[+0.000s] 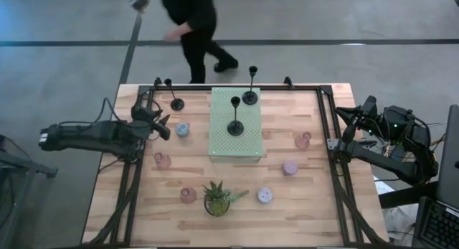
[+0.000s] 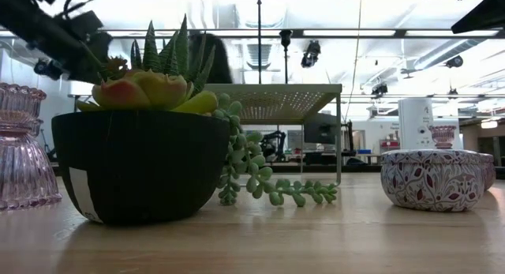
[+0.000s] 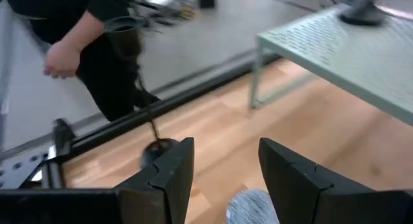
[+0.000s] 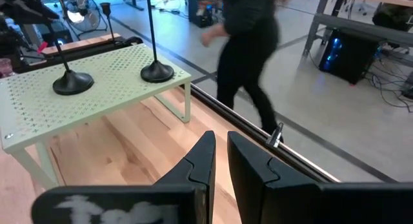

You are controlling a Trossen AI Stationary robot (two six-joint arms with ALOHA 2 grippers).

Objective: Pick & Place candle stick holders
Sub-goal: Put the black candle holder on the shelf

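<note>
Left gripper [image 3: 222, 175] stands empty with jaws parted, near the third tall holder [image 1: 176, 102] on bare table — two others on the rack [image 1: 219, 145]. Risk — an off-centre approach tips the slim stem.

no readable text, no labels, blurred white lettering on the right gripper, no numbers on anything in view

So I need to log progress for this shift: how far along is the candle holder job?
Two tall black holders already stand on the green perforated shelf. The third tall holder stands on the table by the left hand, whose fingers are open and empty above a blue cup. The right hand waits shut at the table's edge. Pastel cups remain scattered.
</note>
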